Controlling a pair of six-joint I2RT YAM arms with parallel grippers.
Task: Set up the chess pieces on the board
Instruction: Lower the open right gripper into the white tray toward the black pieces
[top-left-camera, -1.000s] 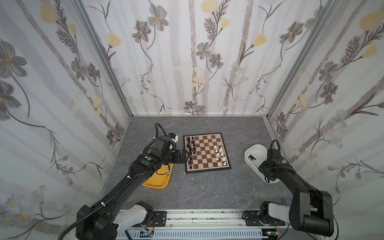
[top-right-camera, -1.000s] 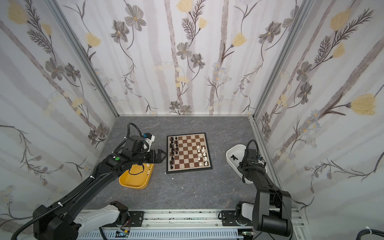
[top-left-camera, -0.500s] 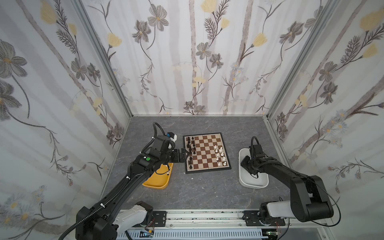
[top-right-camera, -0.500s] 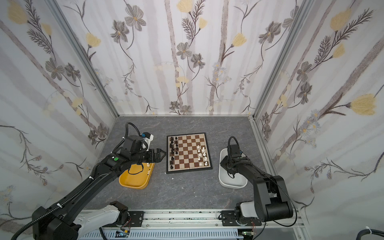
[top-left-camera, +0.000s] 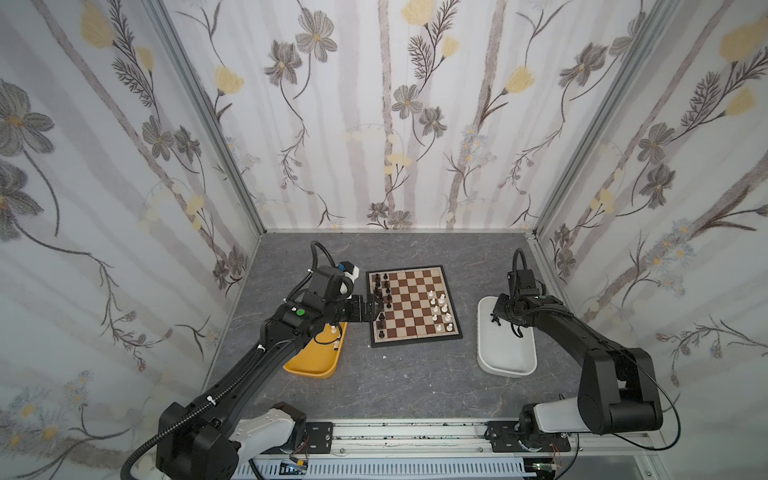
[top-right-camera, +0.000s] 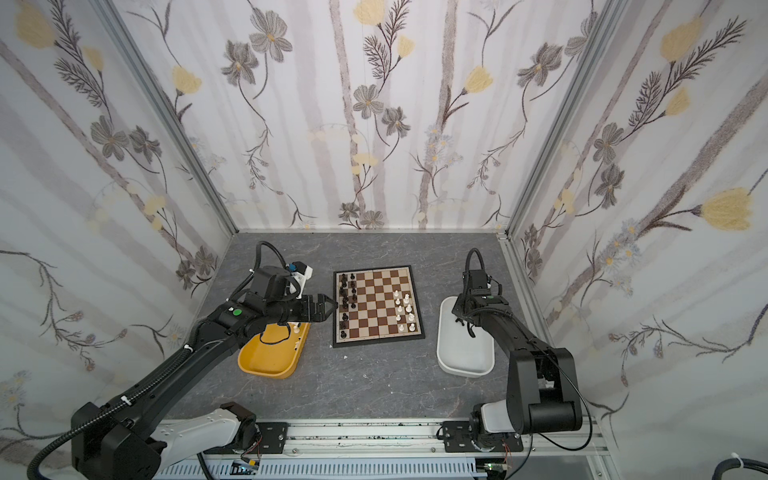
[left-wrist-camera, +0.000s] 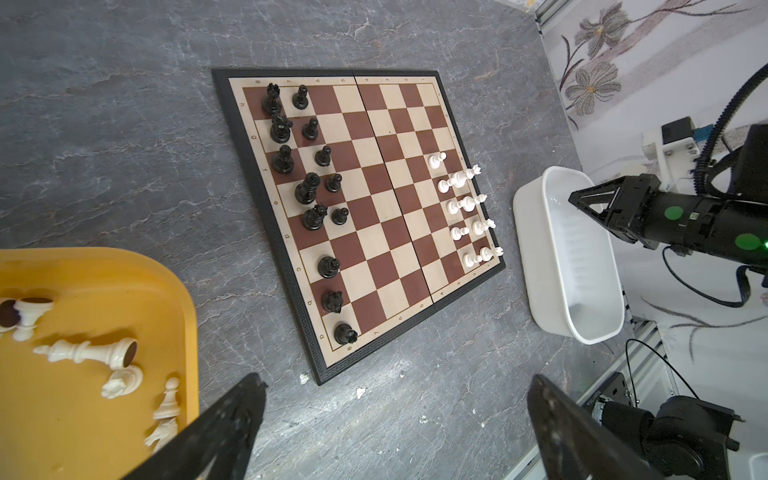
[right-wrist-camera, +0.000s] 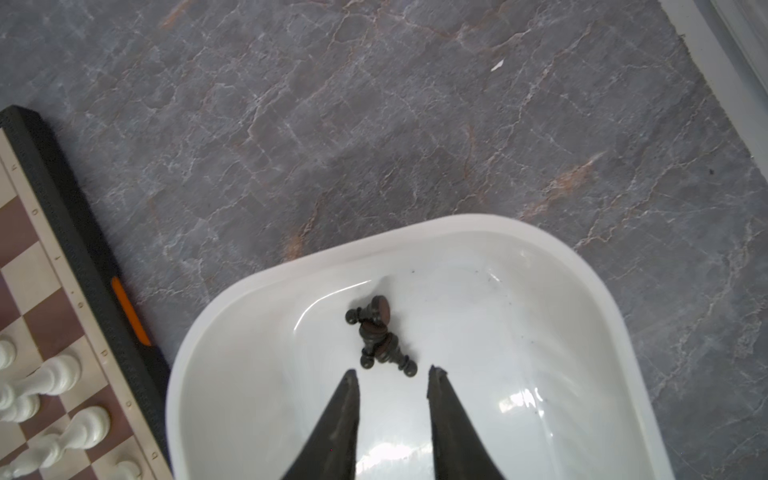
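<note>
The board (top-left-camera: 413, 307) (left-wrist-camera: 374, 208) lies mid-table. Black chess pieces (top-left-camera: 384, 295) (left-wrist-camera: 307, 191) stand along its left side and white ones (top-left-camera: 440, 311) (left-wrist-camera: 465, 203) along its right. A small clump of black pawns (right-wrist-camera: 376, 332) (top-left-camera: 494, 321) lies in the far end of the white tub (right-wrist-camera: 519, 316). My right gripper (right-wrist-camera: 392, 371) (top-left-camera: 496, 313) hangs just short of them, narrowly open with nothing between its fingers. My left gripper (left-wrist-camera: 395, 390) (top-left-camera: 376, 309) hovers wide open and empty at the board's left edge.
A yellow tub (top-left-camera: 316, 365) (left-wrist-camera: 83, 270) left of the board holds several loose white pieces (left-wrist-camera: 87, 353). The white tub (top-left-camera: 507, 353) (top-right-camera: 465, 353) lies right of the board, near the right wall. Small white flecks dot the grey floor by the board's near corner.
The white tub, tipped up a second ago, now lies flat. My right gripper has moved over its far end and its jaws have narrowed. The left arm has barely moved.
</note>
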